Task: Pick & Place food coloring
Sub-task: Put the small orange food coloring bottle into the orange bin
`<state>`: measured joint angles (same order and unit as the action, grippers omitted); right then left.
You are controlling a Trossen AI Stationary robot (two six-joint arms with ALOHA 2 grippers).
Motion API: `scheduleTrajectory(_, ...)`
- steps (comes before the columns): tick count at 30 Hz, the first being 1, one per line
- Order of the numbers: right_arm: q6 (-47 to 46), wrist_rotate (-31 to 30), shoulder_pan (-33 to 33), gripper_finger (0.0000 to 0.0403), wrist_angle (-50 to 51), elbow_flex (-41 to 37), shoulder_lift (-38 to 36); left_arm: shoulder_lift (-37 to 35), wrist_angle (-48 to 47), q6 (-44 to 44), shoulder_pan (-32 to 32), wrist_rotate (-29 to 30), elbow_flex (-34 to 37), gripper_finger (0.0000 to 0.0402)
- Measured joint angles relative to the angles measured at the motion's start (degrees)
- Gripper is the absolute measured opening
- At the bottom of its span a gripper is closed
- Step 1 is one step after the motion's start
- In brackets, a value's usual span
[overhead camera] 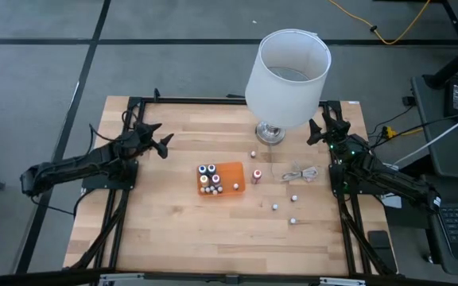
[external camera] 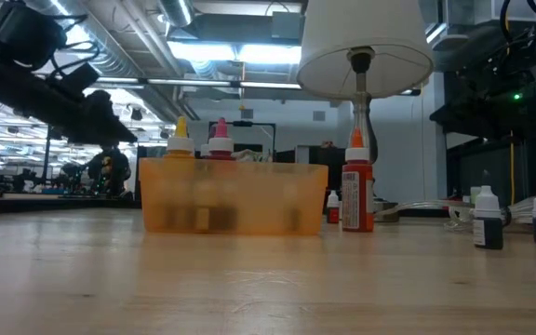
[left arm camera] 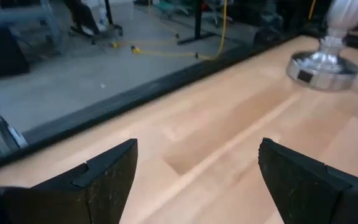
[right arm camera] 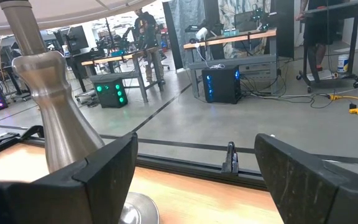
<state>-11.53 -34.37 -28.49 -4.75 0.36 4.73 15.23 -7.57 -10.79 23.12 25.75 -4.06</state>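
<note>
**Both arms wait, several bottles not yet in the tray**

High view: the orange tray (overhead camera: 230, 176) lies mid-tabletop (overhead camera: 165, 230) with a few food coloring bottles (overhead camera: 208, 175) inside. More bottles stand loose to its right, one (overhead camera: 256, 175) just beside the tray, others (overhead camera: 276, 206) nearer the white cable (overhead camera: 300, 173). The left gripper (overhead camera: 162, 141) and right gripper (overhead camera: 318, 131) hover at the far corners, well apart from all bottles. I judge the task is between picks; the next move calls for reaching to a loose bottle.

Low view: a red bottle (external camera: 357, 191) stands upright beside the tray.

Left wrist view: the fingers (left arm camera: 101, 180) are spread wide, holding nothing.

Right wrist view: the fingers (right arm camera: 104, 177) are spread wide and empty, near the lamp (right arm camera: 51, 118).
</note>
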Motion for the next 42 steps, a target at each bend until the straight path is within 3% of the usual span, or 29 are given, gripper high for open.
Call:
scheduleTrajectory(8, 0.0, 0.0, 0.0, 0.0323, 0.0, 0.0, 0.0, -0.2, 0.2, 0.6, 0.4, -1.9, 0.2, 0.0322)
scheduleTrajectory(42, 0.0, 0.0, 0.0, 0.0323, 0.0, 0.0, 0.0, -0.3, 0.1, -2.0, 0.4, -0.3, 0.2, 0.0322)
